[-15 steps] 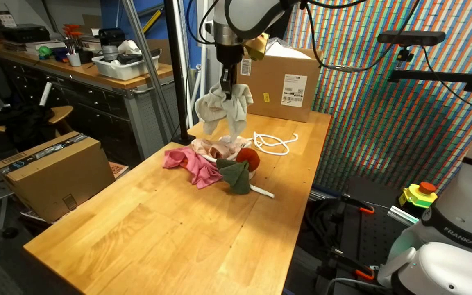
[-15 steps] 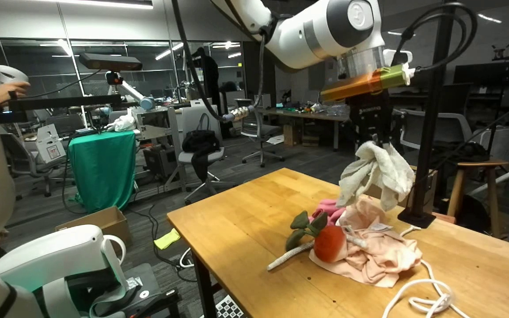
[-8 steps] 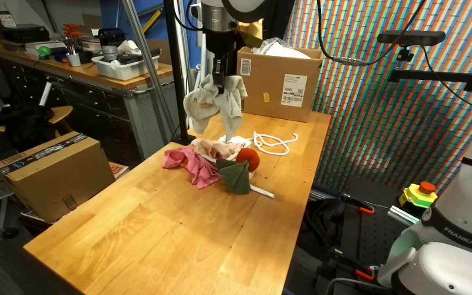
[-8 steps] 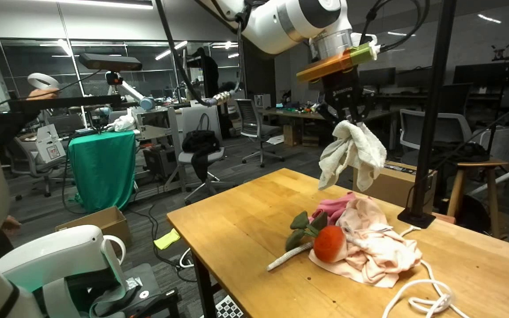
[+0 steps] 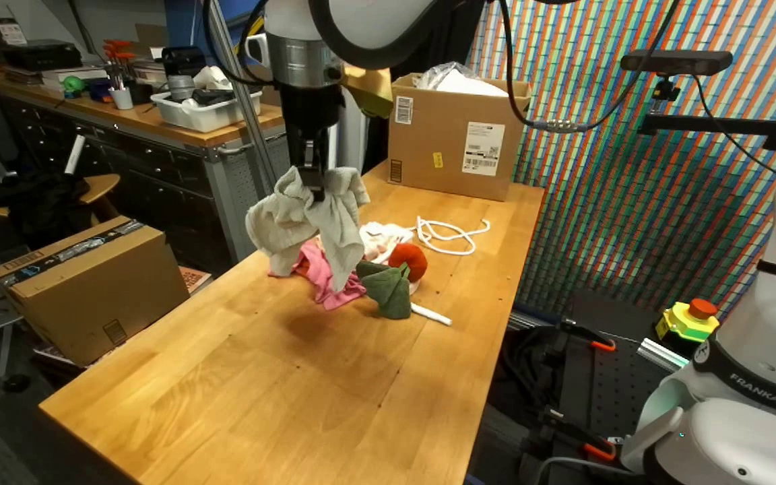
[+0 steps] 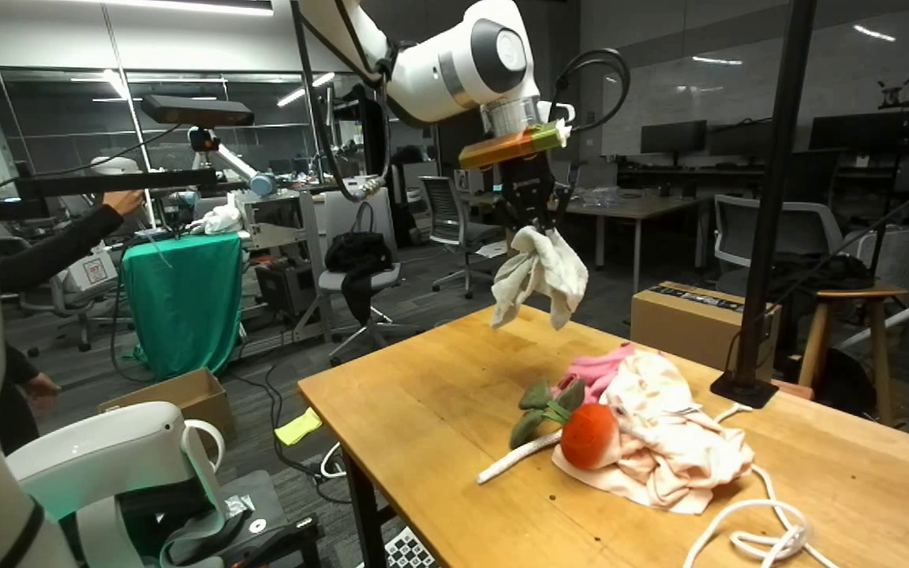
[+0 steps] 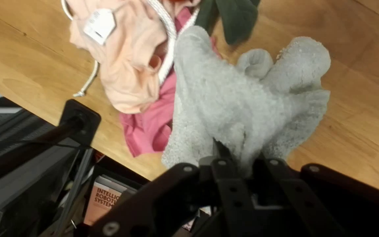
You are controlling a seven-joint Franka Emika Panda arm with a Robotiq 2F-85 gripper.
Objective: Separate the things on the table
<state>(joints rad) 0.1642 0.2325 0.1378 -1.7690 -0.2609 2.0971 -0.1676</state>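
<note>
While the end effector [image 7: 240, 154] pinches a greyish-white cloth [image 6: 540, 272], its jaws narrow around a bunched fold, the loose corners droop in the air above the counter [image 6: 423, 394], and this cloth hangs clear of the wood. Seen from the wrist, it covers part of a magenta-pink cloth [image 6: 592, 369], which lies crumpled and runs partly under a pale peach cloth [image 6: 699, 461]. That peach cloth is spread in folds and carries a small white tag [image 7: 100, 26]. Touching it sits a red-orange round object [image 6: 587, 436], dark green leaves [image 6: 536, 393] close at its side. A thick white rope [image 6: 518, 457] reaches past the leaves onto the wood, while loops of a thin white cord [image 6: 795, 538] trail from the peach cloth across the counter. Near the cloths, at the counter's edge, stands the flat base [image 6: 742, 390] of a black pole [image 6: 774, 197]. In an exterior view a brown cardboard box [image 5: 455, 141] rests on the counter's far end, well apart from the magenta-pink cloth.
</note>
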